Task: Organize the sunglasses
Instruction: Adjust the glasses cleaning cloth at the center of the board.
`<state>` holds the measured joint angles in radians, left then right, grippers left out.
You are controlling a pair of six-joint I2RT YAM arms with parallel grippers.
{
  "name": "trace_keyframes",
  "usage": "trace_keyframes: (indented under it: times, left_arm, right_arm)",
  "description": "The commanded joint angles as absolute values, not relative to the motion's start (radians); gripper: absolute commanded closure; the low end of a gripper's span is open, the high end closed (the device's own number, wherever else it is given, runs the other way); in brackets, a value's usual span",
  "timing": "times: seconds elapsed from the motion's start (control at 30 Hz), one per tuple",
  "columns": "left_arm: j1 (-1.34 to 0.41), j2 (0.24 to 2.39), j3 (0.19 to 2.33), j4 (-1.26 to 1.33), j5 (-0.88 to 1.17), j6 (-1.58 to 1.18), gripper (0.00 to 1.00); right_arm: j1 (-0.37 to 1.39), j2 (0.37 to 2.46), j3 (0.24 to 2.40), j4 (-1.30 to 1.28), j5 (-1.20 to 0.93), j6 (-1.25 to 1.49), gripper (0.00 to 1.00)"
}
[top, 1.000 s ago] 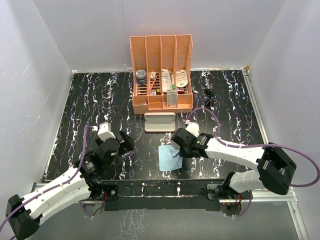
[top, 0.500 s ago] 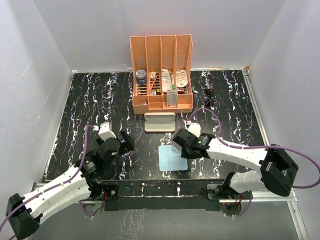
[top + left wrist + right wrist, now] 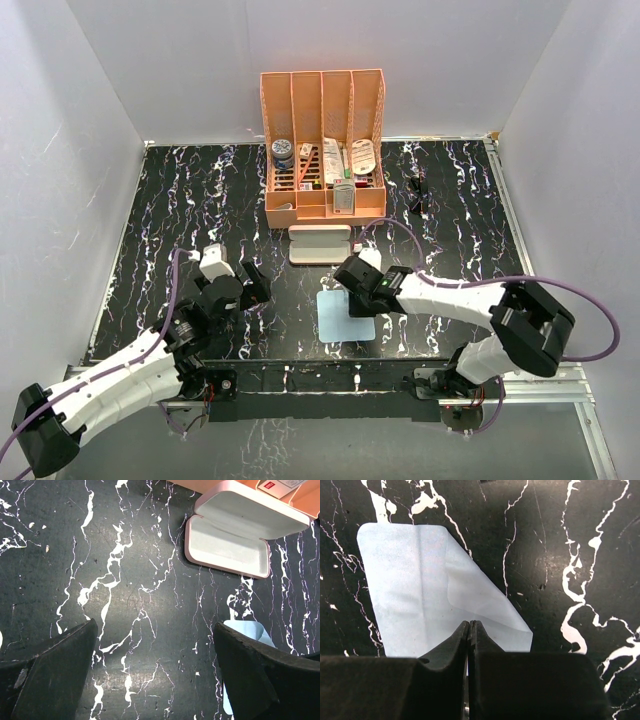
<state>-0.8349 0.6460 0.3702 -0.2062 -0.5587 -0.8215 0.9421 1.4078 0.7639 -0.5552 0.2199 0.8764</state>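
- While lying on the bench [image 3: 200, 200] right of the orange organizer [image 3: 323, 95], sunglasses [image 3: 417, 190] sit well apart from both arms.
- Left fingers [image 3: 55, 675]: wide apart, empty.
- Right fingers [image 3: 440, 655]: pressed together over blue cloth [image 3: 410, 590]; pinch unclear.
- Pink case [image 3: 227, 535]: open.

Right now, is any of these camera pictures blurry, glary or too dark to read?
Top external: evenly lit and sharp, though the sunglasses nearly vanish against the black table. Left wrist: pink case crisp, left gripper soft and dark. Right wrist: blue cloth sharp, shut right gripper a blurred black mass.
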Motion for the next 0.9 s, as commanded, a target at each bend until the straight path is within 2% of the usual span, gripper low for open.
trace_keyframes:
  times: [0.0,0.53,0.87]
  left_arm:
    - [-0.836,0.654,0.388,-0.180,-0.548,-0.811,0.01]
    - [-0.836,0.670,0.386,-0.166,-0.535,-0.804,0.01]
    - [-0.836,0.689,0.401,-0.160,-0.532,-0.791,0.01]
  right_arm:
    - [0.940,1.439,0.808,-0.470,0.228,0.858,1.00]
    - [0.831,1.480,0.811,-0.431,0.272,0.822,1.00]
    - [0.775,1.559,0.906,-0.454,0.305,0.755,1.00]
